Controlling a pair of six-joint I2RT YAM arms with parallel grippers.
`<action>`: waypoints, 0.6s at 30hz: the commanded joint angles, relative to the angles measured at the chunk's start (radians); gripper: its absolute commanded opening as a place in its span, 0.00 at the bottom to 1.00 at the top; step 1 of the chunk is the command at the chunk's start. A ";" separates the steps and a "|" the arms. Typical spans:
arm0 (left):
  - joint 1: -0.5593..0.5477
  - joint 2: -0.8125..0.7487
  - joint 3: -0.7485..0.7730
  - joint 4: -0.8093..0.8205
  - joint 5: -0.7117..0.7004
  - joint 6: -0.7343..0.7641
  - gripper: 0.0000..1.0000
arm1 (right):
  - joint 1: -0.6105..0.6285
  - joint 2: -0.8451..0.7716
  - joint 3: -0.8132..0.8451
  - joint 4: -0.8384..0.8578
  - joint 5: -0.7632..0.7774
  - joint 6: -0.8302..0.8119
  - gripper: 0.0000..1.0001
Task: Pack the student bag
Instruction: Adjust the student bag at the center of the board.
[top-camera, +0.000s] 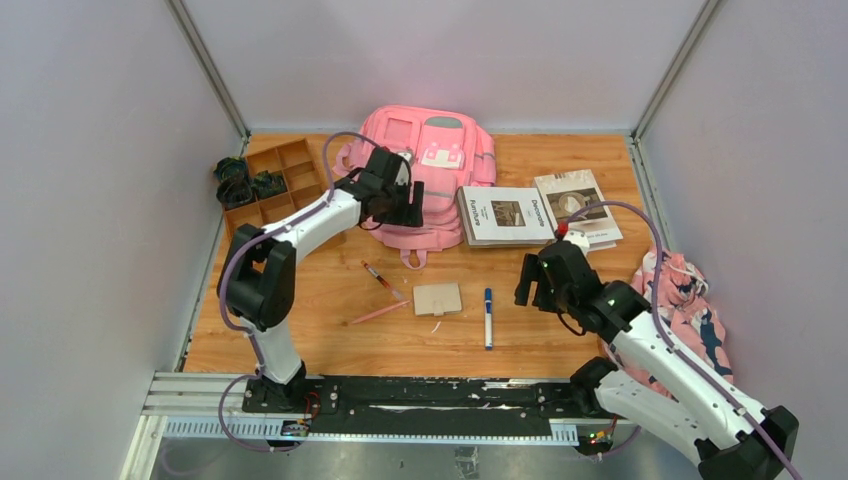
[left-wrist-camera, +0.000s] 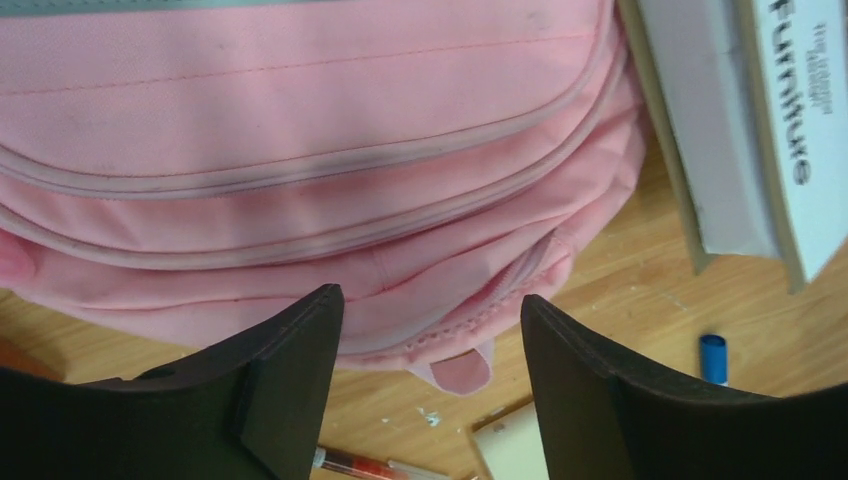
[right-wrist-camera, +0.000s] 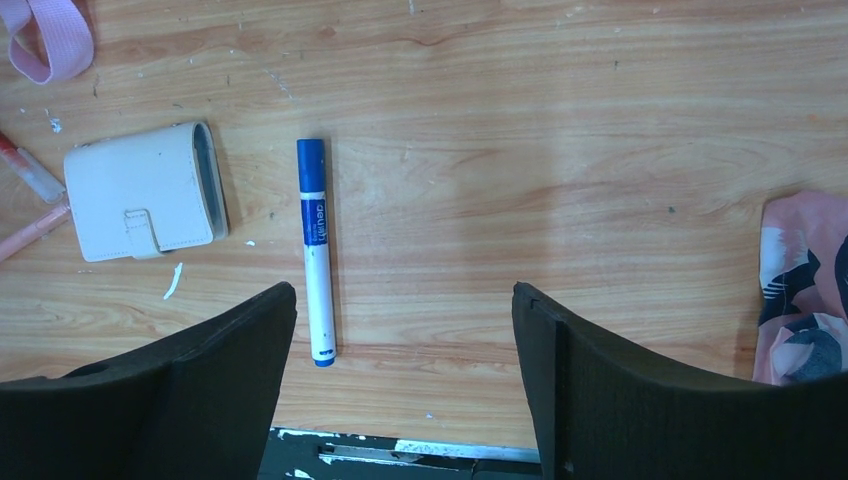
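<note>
Grey partition walls enclose a wooden tabletop, at whose far edge the student bag is laid flat. The left hand is held close over the bag's near edge, its fingers spread apart with nothing gripped between them. The bag's zip seams are seen directly ahead of it, a pink loop hangs between its fingers, and two books lie to its right. The right hand is held over bare wood, likewise spread and unladen. A blue marker lies just off its left finger, a cream wallet further left, and a floral cloth at its right.
</note>
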 joint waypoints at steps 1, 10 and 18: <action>-0.002 0.081 0.035 -0.035 -0.007 0.062 0.67 | 0.014 0.016 0.032 -0.002 -0.015 0.002 0.83; -0.003 0.112 0.065 -0.051 -0.018 0.064 0.20 | 0.014 0.219 0.182 0.278 -0.275 -0.125 0.82; -0.002 -0.026 0.041 -0.051 0.016 0.042 0.00 | 0.021 0.655 0.375 0.469 -0.716 -0.142 0.75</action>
